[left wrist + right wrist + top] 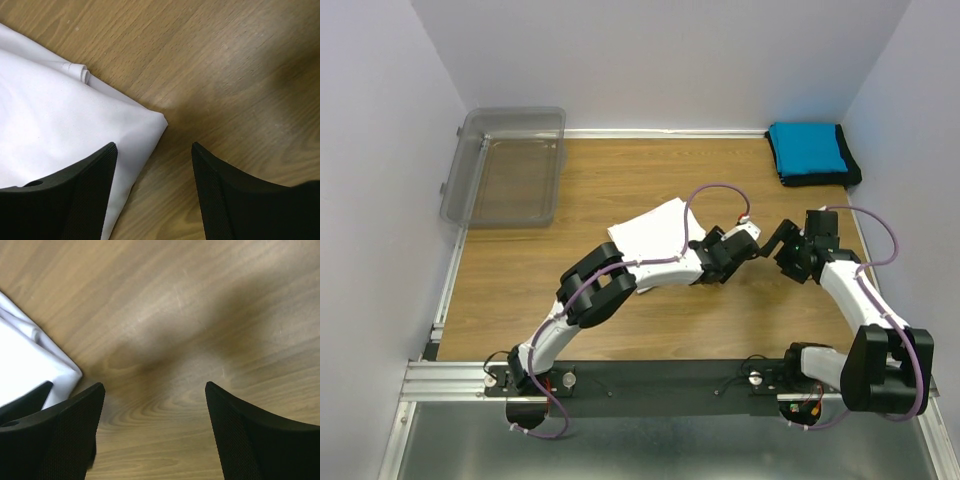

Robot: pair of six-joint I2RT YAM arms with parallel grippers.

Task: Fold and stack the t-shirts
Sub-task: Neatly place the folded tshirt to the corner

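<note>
Well, the clear plastic bin [510, 115] sits at ten o'clock on the wooden table [620, 330], close to the pale walls. At two o'clock the blue t-shirt [807, 152] lies folded on the black t-shirt [820, 183]. The white t-shirt [655, 232] lies folded near the centre. My left gripper [154, 146] hangs spread over its corner, and my right gripper [155, 385] is spread over wood just beside it.

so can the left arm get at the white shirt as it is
Probably yes: the left tool is open right over a corner of the white t-shirt, and nothing lies between them.
</note>
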